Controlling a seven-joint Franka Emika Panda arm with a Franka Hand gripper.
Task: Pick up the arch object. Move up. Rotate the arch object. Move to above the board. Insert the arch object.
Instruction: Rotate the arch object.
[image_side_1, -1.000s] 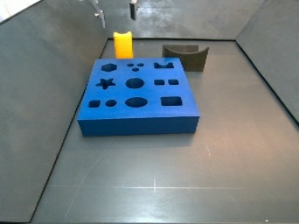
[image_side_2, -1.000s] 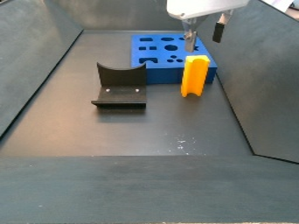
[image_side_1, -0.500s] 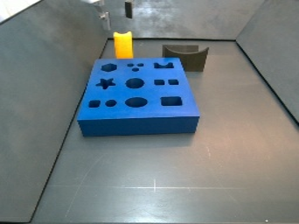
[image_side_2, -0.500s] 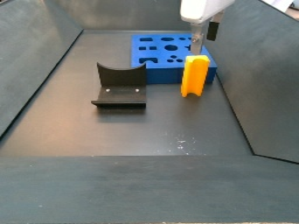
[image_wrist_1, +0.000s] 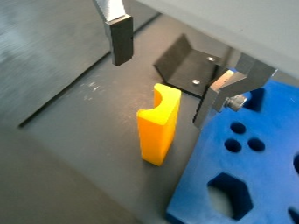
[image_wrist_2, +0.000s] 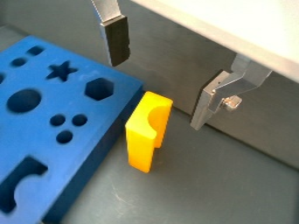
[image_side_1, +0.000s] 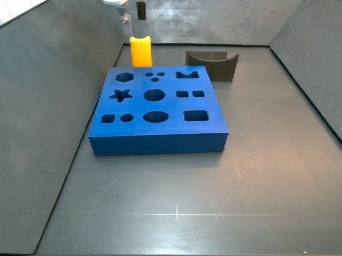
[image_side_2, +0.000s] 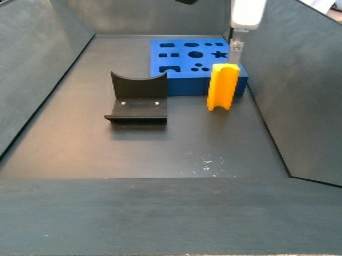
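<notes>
The arch object is a bright yellow upright block with a curved notch in its top. It stands on the floor just beyond the far edge of the board, a thick blue slab with many cut-outs. My gripper hangs open above it, at the frame's upper edge. In both wrist views the arch object lies below the wide gap of the gripper, clear of both fingers. In a side view the gripper hovers just above the arch object.
The fixture, a dark L-shaped bracket, stands on the floor beside the arch object and apart from the board. Grey walls close in the floor on all four sides.
The gripper has turned about its vertical axis above the arch object, so its two fingers now nearly line up in one side view. The arch object, board and fixture have not moved.
</notes>
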